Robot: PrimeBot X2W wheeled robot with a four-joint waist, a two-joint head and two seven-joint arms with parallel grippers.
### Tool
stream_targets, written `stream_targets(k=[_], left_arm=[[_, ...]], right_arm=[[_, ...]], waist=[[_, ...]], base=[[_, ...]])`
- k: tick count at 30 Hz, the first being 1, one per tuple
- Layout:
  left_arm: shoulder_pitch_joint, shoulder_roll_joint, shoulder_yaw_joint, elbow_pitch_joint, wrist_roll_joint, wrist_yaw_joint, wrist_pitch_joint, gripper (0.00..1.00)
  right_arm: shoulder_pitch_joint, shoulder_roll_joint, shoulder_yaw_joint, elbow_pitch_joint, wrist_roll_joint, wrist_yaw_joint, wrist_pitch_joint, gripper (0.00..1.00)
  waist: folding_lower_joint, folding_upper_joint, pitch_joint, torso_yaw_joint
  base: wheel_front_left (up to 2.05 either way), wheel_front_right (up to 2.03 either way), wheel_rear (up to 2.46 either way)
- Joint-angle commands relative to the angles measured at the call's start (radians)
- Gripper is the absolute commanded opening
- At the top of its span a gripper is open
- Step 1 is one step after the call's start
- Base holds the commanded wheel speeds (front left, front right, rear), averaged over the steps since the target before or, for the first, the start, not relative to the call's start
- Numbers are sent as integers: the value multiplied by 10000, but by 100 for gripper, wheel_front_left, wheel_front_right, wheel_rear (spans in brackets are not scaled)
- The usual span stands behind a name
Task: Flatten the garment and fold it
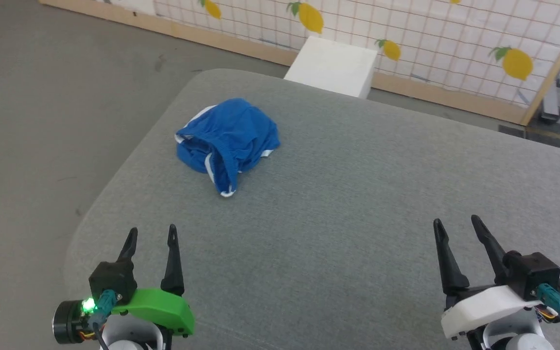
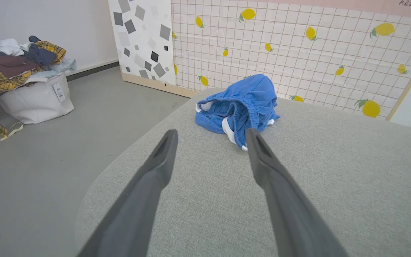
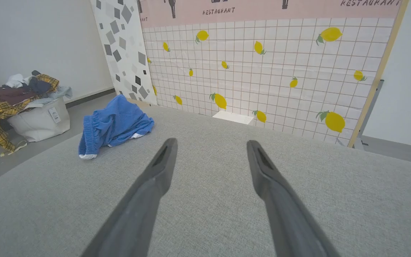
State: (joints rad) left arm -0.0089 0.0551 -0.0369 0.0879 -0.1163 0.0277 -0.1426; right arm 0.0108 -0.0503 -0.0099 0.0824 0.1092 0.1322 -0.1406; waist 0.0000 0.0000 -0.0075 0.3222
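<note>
one garment (image 1: 226, 141), bright blue with white trim, lies crumpled in a heap on the far left part of a grey fabric-covered table (image 1: 348, 233), close to its rounded corner. a gathered elastic waistband faces the near side, and a narrow fold with a white edge trails toward the robot. nothing touches it.

two grippers hover over the near part of the table, well apart from the garment and from each other. the left gripper (image 1: 153, 228) sits at the lower left, the right gripper (image 1: 455, 219) at the lower right. each has its two dark fingers spread wide, with only bare grey fabric between them; neither has hold of anything.

beyond the table's far edge stands one white box (image 1: 333, 65) on the grey floor (image 1: 42, 121), against a tiled panel printed with lemons (image 1: 430, 34).

the left wrist view looks along its fingers almost straight at the garment, whose trailing fold lies just beside the tip of one finger. both wrist views take in one pale laundry bag (image 2: 36, 98) on the floor, heaped with mixed clothes (image 2: 16, 60), plus a panel of grey squares (image 2: 141, 39). the right wrist view adds "restaurant" lettering (image 3: 218, 11) above the lemon tiles.
</note>
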Motion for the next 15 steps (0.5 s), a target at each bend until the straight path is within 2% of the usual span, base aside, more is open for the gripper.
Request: stream_targets(k=[1,15], left_arm=[[221,-28,-7,51,-177,31,-101,100],[273,-35,-119,269,-348,102,-447,100]], right_arm=[[137,0,-17,68,104,-9,-115,100],[210,0,-40,287,320,-11,-462,100]], waist=[[0,0,-2,209],[0,0,25,1120]], base=[[0,0,0],[0,0,0]])
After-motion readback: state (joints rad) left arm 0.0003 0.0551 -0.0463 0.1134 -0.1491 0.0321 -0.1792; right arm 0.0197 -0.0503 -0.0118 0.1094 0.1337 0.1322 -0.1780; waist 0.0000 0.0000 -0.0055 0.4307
